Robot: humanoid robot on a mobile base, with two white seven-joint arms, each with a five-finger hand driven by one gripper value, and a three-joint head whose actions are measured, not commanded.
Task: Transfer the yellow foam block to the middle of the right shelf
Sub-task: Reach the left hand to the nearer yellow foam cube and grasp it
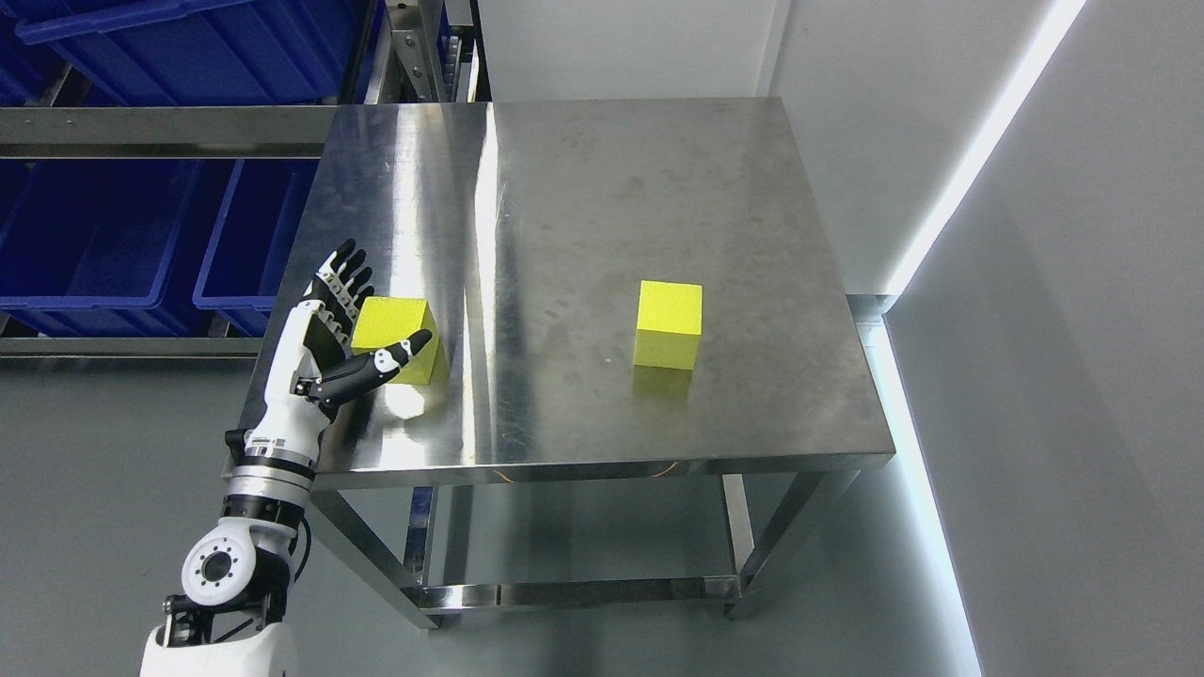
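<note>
Head view: left hand (353, 324) open, holding nothing, fingers spread beside near yellow foam block (395, 340) on tabletop (602, 207). Pre-grasp; next: close around block.

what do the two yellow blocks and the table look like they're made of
Both yellow blocks, the one by the left hand at and the other at, look like foam: matte, finely grainy faces, no shine. The table looks like brushed stainless steel: grey, streaky glare, faint block reflections. The blue bins look like smooth moulded plastic.
</note>
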